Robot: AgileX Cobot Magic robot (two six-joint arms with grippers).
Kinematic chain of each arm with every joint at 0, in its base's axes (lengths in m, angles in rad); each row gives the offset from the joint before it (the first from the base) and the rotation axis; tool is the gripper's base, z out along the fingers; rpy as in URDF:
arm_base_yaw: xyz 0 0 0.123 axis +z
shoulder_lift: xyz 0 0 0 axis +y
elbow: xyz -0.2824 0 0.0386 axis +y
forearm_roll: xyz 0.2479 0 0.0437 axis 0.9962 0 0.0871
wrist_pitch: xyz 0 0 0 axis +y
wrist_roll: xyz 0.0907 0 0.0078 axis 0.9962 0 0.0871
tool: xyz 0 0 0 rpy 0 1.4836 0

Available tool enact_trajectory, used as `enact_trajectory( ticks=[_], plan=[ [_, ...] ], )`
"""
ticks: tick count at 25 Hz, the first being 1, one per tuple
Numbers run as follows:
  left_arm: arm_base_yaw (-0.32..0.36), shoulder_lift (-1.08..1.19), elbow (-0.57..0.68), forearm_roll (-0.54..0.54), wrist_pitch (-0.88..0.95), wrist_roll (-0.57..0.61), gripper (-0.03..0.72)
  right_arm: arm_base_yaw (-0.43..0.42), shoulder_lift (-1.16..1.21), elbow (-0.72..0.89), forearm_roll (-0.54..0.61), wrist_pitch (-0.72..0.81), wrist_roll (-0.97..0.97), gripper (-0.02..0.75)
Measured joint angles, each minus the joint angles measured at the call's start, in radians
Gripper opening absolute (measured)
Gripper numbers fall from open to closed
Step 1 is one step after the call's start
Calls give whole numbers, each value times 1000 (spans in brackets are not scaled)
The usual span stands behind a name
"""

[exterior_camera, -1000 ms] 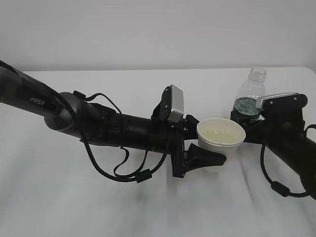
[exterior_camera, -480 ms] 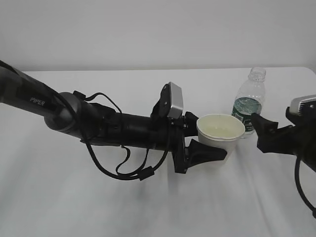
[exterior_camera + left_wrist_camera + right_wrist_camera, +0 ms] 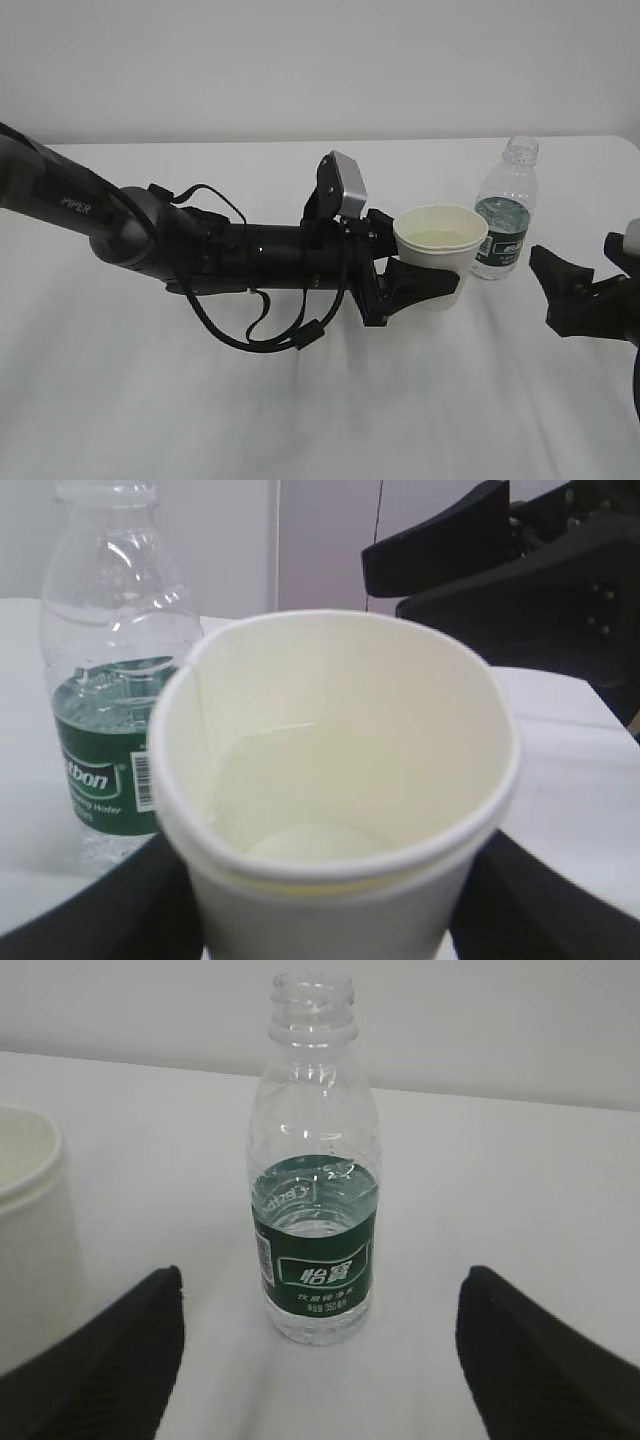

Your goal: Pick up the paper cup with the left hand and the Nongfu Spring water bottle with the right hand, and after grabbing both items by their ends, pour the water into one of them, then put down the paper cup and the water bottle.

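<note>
1. Standing upright on the white table [image 3: 150, 400] at the far right, the C'estbon water bottle [image 3: 505, 205] is capless, with water [image 3: 315, 1185] in its lower part, level with the top of the green label; nothing touches it.
2. The paper cup [image 3: 440, 255] is just left of the bottle and nearer, upright, with liquid in its bottom; the left tool [image 3: 425, 280] holds it, jaws spread around the cup's lower wall.
3. The right tool [image 3: 580, 295] sits near the right edge, nearer than the bottle and apart from it, jaws wide and empty; its wrist view frames the bottle between the two fingers [image 3: 105, 1350].
4. Judging by this, the bottle is already set down and the cup's put-down is the step in hand.
5. Next, the cup should rest flat on the table before the left jaws part, then that arm backs straight away to the left so it does not tip the cup or knock the bottle.
</note>
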State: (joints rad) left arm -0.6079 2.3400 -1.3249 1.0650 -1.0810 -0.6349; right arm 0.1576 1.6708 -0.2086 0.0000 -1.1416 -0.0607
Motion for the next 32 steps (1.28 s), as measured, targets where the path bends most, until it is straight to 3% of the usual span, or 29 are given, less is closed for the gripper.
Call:
enact_trajectory(
  ticks=[7,17,25,32],
  plan=[
    [20,0,2,28,14,0,471,0,0,0,0,0,0,629],
    [112,0,114,9,-42,73,471,0,0,0,0,0,0,614],
    [151,-2,190,-66,-42,168,471,0,0,0,0,0,2,601],
    [153,-58,268,-227,-46,288,460,0,0,0,0,0,2,595]
  ],
)
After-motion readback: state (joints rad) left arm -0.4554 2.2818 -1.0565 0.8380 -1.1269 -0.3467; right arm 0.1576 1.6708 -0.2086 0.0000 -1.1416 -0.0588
